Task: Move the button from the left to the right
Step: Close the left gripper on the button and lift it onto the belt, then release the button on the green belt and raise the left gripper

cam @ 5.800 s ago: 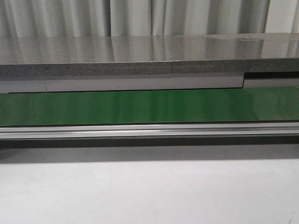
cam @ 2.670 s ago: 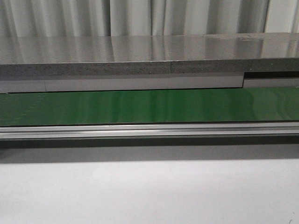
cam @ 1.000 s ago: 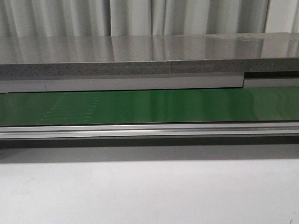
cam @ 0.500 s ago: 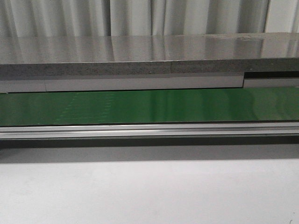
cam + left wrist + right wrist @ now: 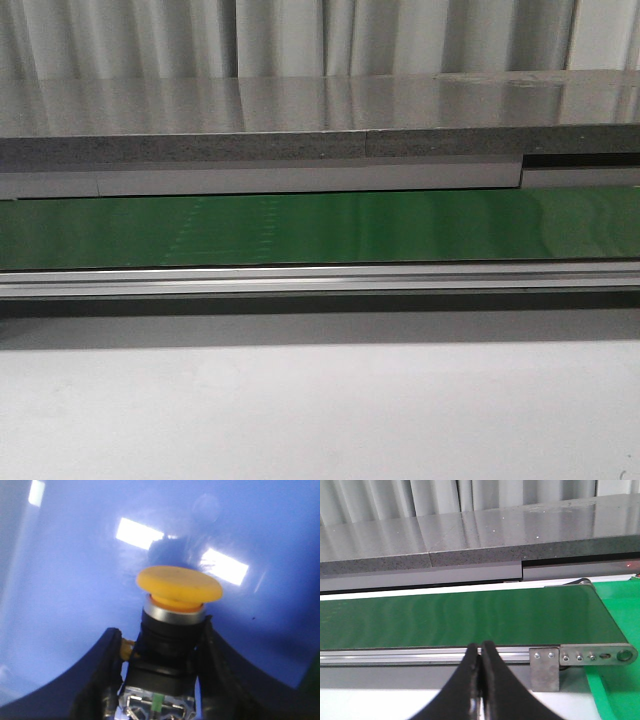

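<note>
Between the two dark fingers (image 5: 107, 680) of my left gripper (image 5: 162, 680) sits the one button (image 5: 172, 610) I can count anywhere: its round yellow-orange head points away from the wrist camera, with a silver ring under it, a black body below that, and a small green mark at the base. The fingers press against the black body on both sides, so I read the left gripper as clamped on it. Behind the button is a glossy blue surface (image 5: 65, 580) with a few bright light reflections; I cannot tell whether the button touches it. My right gripper (image 5: 480, 680) has its two fingers pressed together with nothing between them, hanging at the near edge of the one green conveyor belt (image 5: 465, 617), whose end bracket (image 5: 580, 657) carries a row of bolts. From the front I see that same belt (image 5: 320, 228), one silver rail (image 5: 320, 280) along its near edge, a grey shelf (image 5: 300, 125) behind it and a white table (image 5: 320, 410) in front. Compared with the earlier front pictures, only faint pale marks on the belt have shifted rightward; neither arm shows there.
</note>
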You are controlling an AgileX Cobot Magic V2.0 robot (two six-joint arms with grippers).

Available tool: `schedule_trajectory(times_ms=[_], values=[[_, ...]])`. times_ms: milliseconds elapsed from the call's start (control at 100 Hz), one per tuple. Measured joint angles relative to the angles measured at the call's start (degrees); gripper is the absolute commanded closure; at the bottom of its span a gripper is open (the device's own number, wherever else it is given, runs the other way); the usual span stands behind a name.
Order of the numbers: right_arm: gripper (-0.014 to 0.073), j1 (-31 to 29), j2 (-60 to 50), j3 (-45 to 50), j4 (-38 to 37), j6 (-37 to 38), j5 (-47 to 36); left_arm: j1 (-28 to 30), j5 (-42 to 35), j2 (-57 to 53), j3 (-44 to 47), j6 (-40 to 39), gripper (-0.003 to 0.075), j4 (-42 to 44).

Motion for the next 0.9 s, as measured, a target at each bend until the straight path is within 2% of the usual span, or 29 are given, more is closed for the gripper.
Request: schedule_trajectory(times_ms=[200, 550, 900], values=[[0.0662, 0.00, 0.00, 0.00, 0.00, 0.00, 0.00, -3.05, 0.70, -4.56, -0.96, 4.82, 0.0741, -4.23], [0.0662, 0.00, 0.00, 0.00, 0.00, 0.00, 0.00, -9.14, 3.06, -5.40, -1.04, 5.97, 0.0741, -4.89], [0.0662, 0.00, 0.00, 0.00, 0.00, 0.00, 0.00, -10.23, 3.06, -5.40, -1.04, 6.19, 0.0738, -5.51]])
